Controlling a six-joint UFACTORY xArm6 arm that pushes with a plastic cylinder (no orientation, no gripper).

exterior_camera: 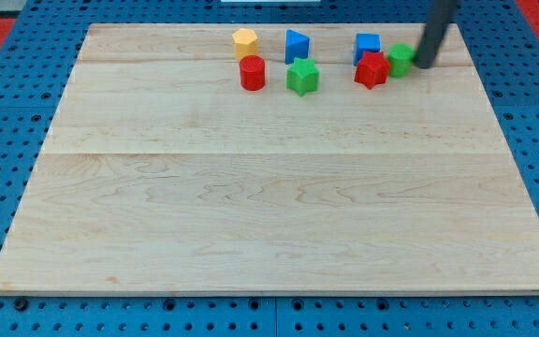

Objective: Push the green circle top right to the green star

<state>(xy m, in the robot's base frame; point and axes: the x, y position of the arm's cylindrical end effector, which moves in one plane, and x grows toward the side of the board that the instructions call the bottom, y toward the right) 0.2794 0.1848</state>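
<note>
My tip (422, 65) sits against the green circle (400, 59), on its side toward the view's right, near the top edge of the wooden board (269, 206).

With the green circle as landmark: the red block (371, 70) touches it on the view's left, the blue cube (368, 45) lies just up-left, and the green star (302, 76) is well apart to the left, past the red block. Further left stand the red cylinder (252, 72), blue triangle (296, 44) and yellow hexagon (245, 42). I run a bare rod, so no jaws exist to spread or pinch.

red star (371, 70) blocks green circle (400, 59) leftward.
</note>
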